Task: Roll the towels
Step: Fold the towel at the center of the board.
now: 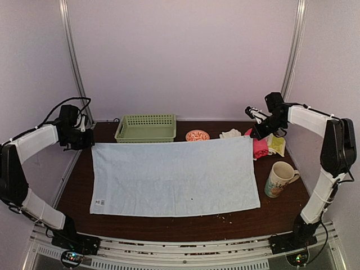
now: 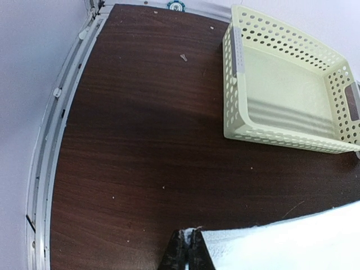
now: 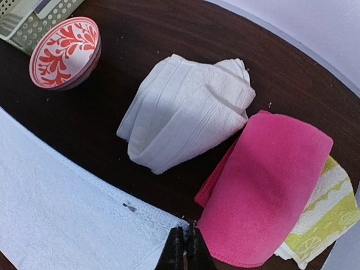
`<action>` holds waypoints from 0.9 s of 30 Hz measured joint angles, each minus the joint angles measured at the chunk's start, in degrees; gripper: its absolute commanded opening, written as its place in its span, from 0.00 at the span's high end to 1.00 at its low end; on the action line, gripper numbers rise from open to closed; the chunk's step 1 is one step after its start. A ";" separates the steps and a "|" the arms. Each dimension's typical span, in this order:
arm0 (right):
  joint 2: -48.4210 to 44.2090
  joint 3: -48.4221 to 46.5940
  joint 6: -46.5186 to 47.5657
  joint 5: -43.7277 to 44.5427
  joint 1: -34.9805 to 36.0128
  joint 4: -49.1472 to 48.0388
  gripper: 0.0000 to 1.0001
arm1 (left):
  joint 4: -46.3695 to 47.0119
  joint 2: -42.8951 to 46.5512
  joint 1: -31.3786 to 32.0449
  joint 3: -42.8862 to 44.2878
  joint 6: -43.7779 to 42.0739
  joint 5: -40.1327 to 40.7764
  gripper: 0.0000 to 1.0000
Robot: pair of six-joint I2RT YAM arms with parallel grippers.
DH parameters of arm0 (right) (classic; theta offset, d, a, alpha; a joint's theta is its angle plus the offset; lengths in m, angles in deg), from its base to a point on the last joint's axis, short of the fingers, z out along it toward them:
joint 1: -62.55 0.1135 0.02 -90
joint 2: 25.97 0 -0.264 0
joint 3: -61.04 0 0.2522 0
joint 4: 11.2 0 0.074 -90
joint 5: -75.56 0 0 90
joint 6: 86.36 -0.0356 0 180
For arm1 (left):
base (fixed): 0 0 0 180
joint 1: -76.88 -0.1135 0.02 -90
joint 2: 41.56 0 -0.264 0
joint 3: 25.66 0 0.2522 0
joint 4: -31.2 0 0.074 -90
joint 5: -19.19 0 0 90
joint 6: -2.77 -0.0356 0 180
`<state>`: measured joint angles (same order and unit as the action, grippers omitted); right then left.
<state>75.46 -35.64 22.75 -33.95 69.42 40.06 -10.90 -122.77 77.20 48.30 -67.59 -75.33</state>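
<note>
A large pale blue towel (image 1: 171, 177) is held up by its far edge over the dark wooden table. My left gripper (image 1: 90, 142) is shut on its far left corner (image 2: 198, 232), pinching the cloth between the fingers. My right gripper (image 1: 253, 134) is shut on its far right corner (image 3: 184, 228). The far edge of the towel is stretched between the two grippers. A folded white towel (image 3: 185, 109), a rolled pink towel (image 3: 267, 188) and a yellow-patterned cloth (image 3: 329, 216) lie just beyond the right gripper.
A pale green perforated basket (image 1: 146, 127) stands at the back, also in the left wrist view (image 2: 287, 84). A red-patterned bowl (image 1: 197, 135) sits beside it. A printed mug (image 1: 278, 179) stands at the right, near the blue towel's edge.
</note>
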 measured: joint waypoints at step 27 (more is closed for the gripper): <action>-5.33 10.38 3.78 -3.39 -0.11 -1.42 1.00 | -4.46 5.31 -0.74 -5.68 2.25 -2.36 1.00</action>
<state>70.12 -25.25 26.54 -37.34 69.31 38.64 -15.36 -117.46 76.46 42.62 -65.34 -77.69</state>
